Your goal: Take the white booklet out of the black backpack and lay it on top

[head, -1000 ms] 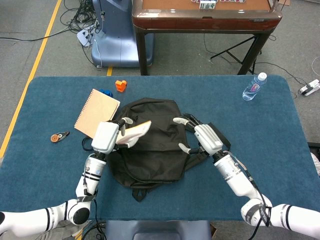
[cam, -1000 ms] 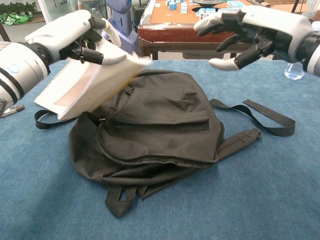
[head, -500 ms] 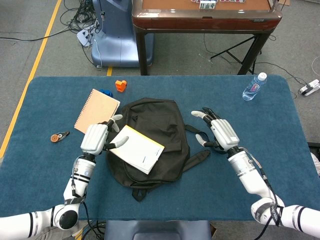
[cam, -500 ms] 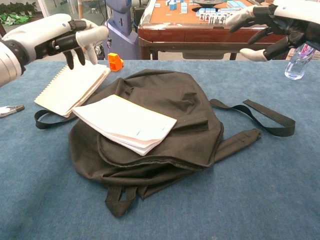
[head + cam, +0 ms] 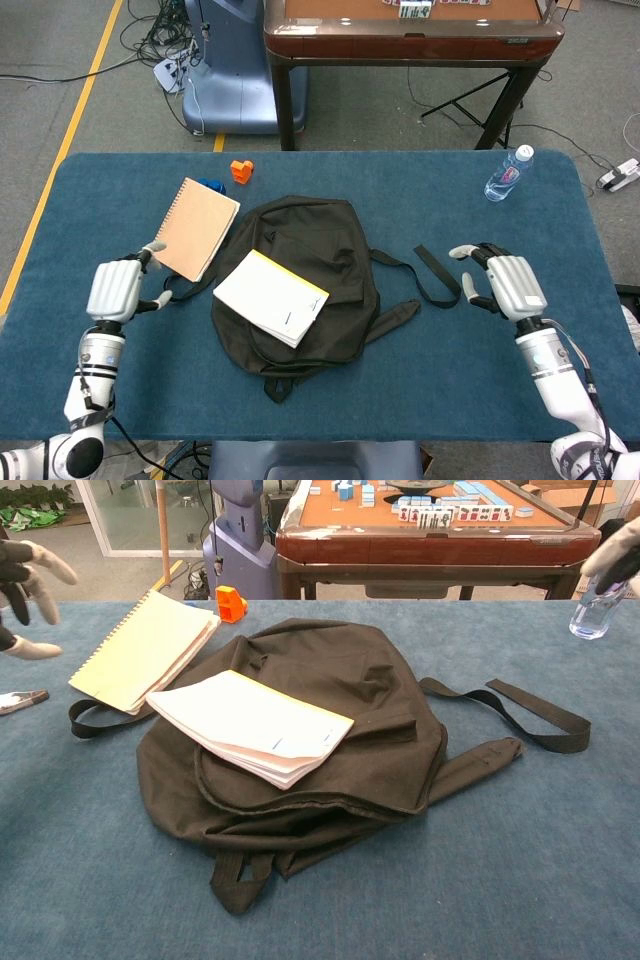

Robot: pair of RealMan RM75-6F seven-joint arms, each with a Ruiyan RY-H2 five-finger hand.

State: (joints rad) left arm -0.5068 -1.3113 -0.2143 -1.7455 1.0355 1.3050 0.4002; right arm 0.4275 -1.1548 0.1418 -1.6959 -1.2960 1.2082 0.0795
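On the blue tabletop (image 5: 330, 400) the black backpack (image 5: 330, 255) lies flat, and the white booklet (image 5: 271, 297) rests on top of its left half, tilted, with one corner reaching past the bag's edge. Nothing touches the booklet. The left robot hand (image 5: 118, 289) hangs over the cloth well to the left of the bag, fingers spread and grasping nothing; in the chest view only its fingers (image 5: 22, 592) show at the frame edge. The right robot hand (image 5: 505, 283) sits well to the right, released too, beyond the loose strap (image 5: 437, 274). A spiral notebook (image 5: 195, 227) lies just beside the bag's upper left, and a water bottle (image 5: 508, 174) stands near the far right corner.
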